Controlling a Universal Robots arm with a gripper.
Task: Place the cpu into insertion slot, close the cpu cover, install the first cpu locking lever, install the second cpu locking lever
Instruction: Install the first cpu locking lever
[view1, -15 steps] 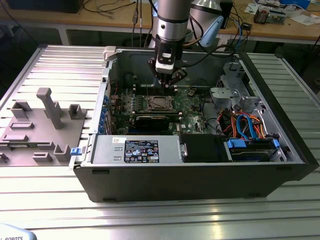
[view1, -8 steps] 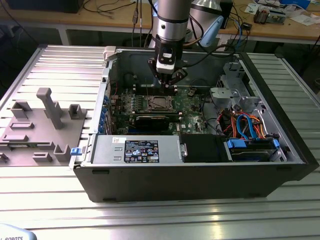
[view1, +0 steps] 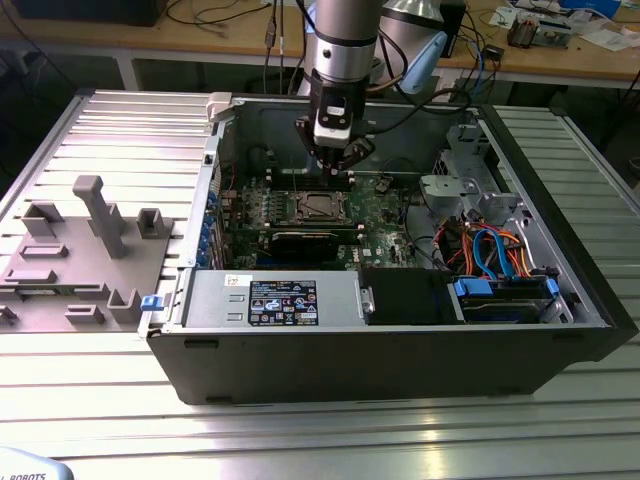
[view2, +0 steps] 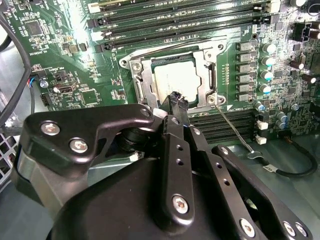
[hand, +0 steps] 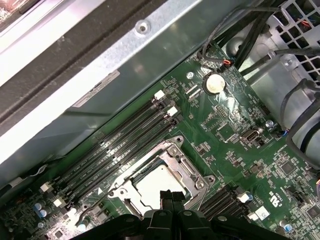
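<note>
1. Gripper (view1: 335, 158): hanging inside the open computer case (view1: 400, 350). Fingers (view2: 176, 100) pressed together, pinching nothing.
2. Cpu (view2: 177, 80): silvery top just beyond the fingertips, lying flat in the insertion slot (view1: 318, 206).
3. Cpu cover (view2: 137, 82): lying down around the chip, window framing it; judged closed. Just below the fingertips in both wrist views.
4. Locking lever (view2: 232, 130): thin wire rod beside the fingers, running out from the socket corner across the memory slots (view2: 165, 20); judged not latched.
5. Step in hand, by judgement: first lever. To do well: push with the closed tips on the rod near its hooked end, not on chip or cover; press down, then sideways under its catch; no scraping of the green board (view2: 60, 60).
</note>
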